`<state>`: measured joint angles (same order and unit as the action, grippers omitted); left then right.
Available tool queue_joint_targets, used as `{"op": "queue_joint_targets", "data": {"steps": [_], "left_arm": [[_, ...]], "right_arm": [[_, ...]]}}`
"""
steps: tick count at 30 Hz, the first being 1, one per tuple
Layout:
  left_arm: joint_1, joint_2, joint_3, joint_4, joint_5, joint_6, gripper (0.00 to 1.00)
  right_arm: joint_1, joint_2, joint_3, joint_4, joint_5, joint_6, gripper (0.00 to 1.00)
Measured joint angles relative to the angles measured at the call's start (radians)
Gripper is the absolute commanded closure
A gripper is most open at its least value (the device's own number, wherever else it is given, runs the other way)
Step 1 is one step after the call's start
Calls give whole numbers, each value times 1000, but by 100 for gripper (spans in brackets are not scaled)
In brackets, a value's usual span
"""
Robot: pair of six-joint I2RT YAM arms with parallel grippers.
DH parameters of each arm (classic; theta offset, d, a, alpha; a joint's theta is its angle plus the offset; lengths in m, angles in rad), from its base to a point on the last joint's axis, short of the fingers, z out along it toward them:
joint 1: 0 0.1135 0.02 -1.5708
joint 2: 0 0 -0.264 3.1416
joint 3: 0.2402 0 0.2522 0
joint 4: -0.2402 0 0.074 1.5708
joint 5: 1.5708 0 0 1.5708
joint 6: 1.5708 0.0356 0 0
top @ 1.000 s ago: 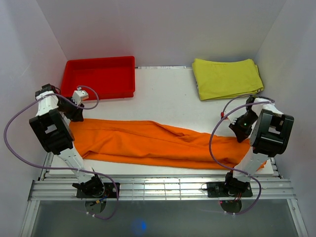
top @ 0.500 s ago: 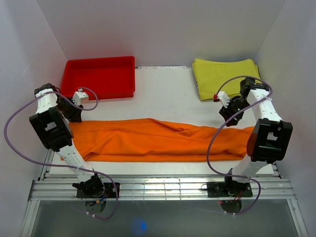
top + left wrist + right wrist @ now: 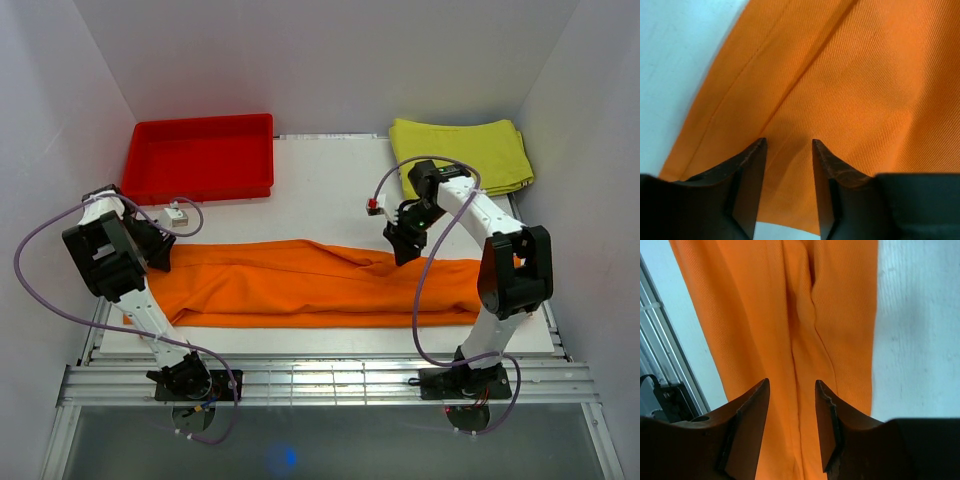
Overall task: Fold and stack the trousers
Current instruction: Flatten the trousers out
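Top external view: orange trousers (image 3: 310, 285) lie flat, long axis across the desk (image 3: 330, 190); my left fingers (image 3: 751, 175) hang parted, empty, over the left end; my right fingers (image 3: 747, 425), parted and empty too, hover nearer the middle.

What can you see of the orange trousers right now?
The trousers are bright orange with a fine twill-like weave. They lie flat in one long band, left to right across the near part of the white table, with a raised crease running along their length. The left gripper hangs open over their left end, and the right gripper hangs open over their far edge, right of middle. Neither grips them.
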<state>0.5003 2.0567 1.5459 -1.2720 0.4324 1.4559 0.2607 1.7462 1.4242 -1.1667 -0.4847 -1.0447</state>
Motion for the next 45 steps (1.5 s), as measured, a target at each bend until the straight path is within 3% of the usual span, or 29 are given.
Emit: {"op": "queue_joint_targets", "data": {"steps": [7,8,12,23,36,45], "left_arm": [[0,0,-37,46,-18,1,78],[0,-2,-42,54,-19,2,86],[0,-10,-53,67,-19,0,93],[0,-23,-68,84,-19,-9,99],[0,-39,-87,98,-11,0,99],[0,-47,-55,47,57,22,99]], "right_arm": [[132,73,3,41,-40,80,58],[148,77,2,47,-43,89,59],[178,78,-6,56,-46,106,59],[179,78,-190,155,53,125,56],[181,37,-284,236,103,174,39],[180,-32,-289,323,128,200,43]]}}
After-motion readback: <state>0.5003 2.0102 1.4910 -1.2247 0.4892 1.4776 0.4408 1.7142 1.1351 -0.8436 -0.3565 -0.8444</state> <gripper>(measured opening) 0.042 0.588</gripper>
